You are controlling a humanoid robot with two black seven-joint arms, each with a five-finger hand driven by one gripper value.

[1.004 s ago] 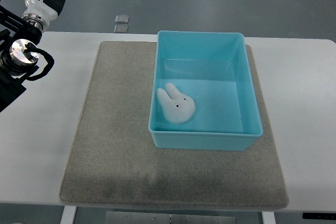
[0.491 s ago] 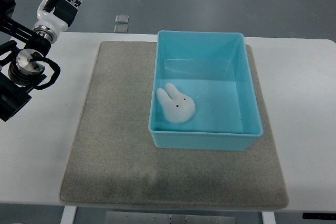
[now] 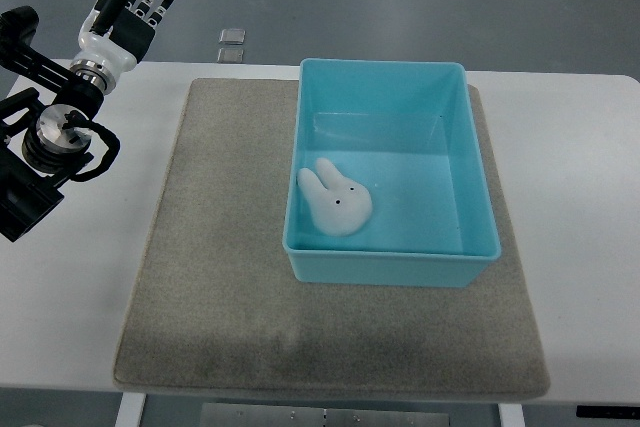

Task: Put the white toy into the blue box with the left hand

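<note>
A white bunny-shaped toy lies inside the blue box, near its front left corner. The box stands on a grey mat. My left hand is at the far left above the table's back edge, well away from the box. Its fingers are spread and it holds nothing. The right arm is out of view.
The mat lies on a white table. Two small square plates show on the floor beyond the table's back edge. My left arm's joints hang over the table's left side.
My left hand has moved to the right and a little toward the table, still open and empty. The toy and the box have not moved.
</note>
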